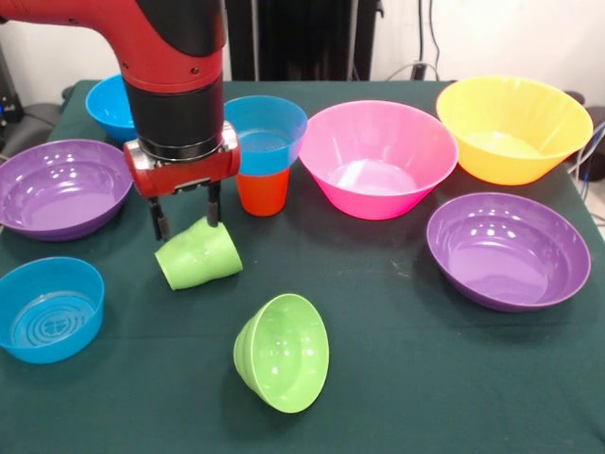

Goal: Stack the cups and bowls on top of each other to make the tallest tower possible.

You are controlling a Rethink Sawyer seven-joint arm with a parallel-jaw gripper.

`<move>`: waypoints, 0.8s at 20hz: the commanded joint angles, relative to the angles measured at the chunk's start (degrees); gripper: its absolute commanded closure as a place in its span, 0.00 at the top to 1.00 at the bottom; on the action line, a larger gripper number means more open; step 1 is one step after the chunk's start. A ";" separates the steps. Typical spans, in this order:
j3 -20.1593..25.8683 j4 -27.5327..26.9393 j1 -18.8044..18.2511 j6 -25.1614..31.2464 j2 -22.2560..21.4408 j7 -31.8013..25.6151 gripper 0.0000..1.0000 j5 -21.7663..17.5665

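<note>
One blue bowl (266, 130) sitting on an orange cup (262, 192) behind the gripper (186, 216), jaws apart just above a tipped green cup (198, 255), not gripping it, small green bowl (283, 352) on its side in front, pink bowl (378, 158) to the right on green table (397, 378).

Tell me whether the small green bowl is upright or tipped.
Tipped. The small green bowl lies on its side on the table, its open mouth facing the camera.
</note>
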 commanded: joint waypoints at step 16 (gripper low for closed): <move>1.85 4.95 2.42 -6.79 3.51 5.13 1.00 1.72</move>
